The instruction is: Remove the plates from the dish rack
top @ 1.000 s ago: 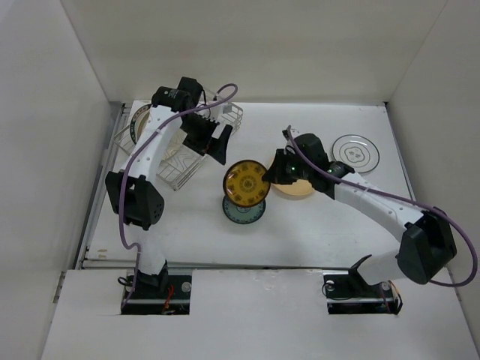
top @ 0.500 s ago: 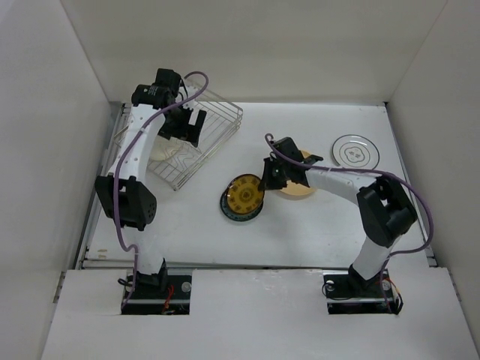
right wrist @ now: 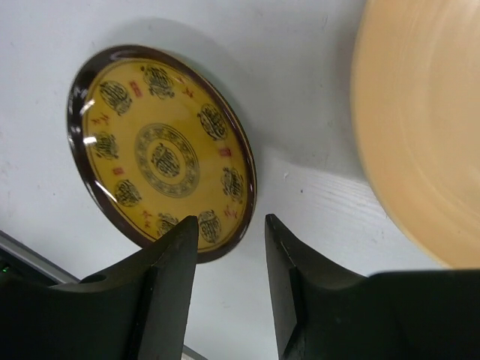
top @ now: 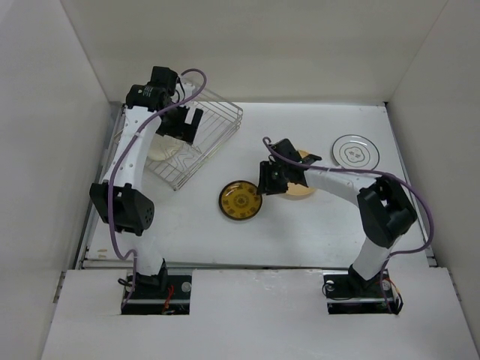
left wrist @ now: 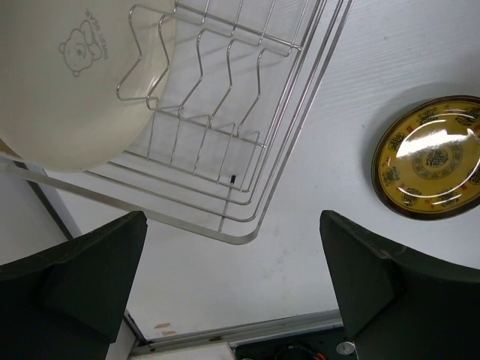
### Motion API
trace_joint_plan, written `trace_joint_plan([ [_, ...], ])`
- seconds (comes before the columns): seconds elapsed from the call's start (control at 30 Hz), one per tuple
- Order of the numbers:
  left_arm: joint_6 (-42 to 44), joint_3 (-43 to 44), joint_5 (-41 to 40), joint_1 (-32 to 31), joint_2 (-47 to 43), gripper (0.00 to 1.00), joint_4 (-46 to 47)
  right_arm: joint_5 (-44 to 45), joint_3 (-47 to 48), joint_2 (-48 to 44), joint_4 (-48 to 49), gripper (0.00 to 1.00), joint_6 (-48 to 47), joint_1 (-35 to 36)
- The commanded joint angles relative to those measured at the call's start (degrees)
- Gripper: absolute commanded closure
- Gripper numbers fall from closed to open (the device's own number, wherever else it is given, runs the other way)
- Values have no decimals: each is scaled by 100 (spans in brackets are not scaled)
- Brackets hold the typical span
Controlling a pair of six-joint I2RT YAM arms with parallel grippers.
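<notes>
Right gripper point(right wrist: 229, 221), jaws apart, hovers at 2 o'clock of the round dark-rimmed gold plate point(right wrist: 161, 154) lying on the teal-rimmed plate. It should rise straight up, clearing the rim.

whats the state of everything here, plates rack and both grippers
gold plate, stacked on the teal-rimmed plate, not gripped
orange plate, flat on the table
white plate, flat on the table
cream plate, in the rack
rack, holds the cream plate
left gripper, jaws open, empty
right gripper, jaws open, empty

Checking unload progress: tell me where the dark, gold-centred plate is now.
Top view: the dark, gold-centred plate lies on the teal-rimmed plate, right of the dish rack and just left of the yellow-orange plate, by the right gripper.
</notes>
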Motion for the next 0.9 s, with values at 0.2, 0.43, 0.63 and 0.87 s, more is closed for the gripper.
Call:
trace_joint_plan([
  [0.2, 273, 179, -978, 99, -337, 0, 258, 569, 397, -158, -624, 52, 57, 299],
  [0.43, 810, 459, -1509, 793, 110, 0, 803, 972, 221, -1160, -624, 47, 172, 299],
  [0.63, 1328, 601, -1334, 925, 524, 15, 935, 1105, 221, -1573, -738, 47, 172, 299],
  [0.87, 1390, 953, -1386, 978, 814, 61, 883, 1219, 169, -2075, -748, 47, 224, 299],
])
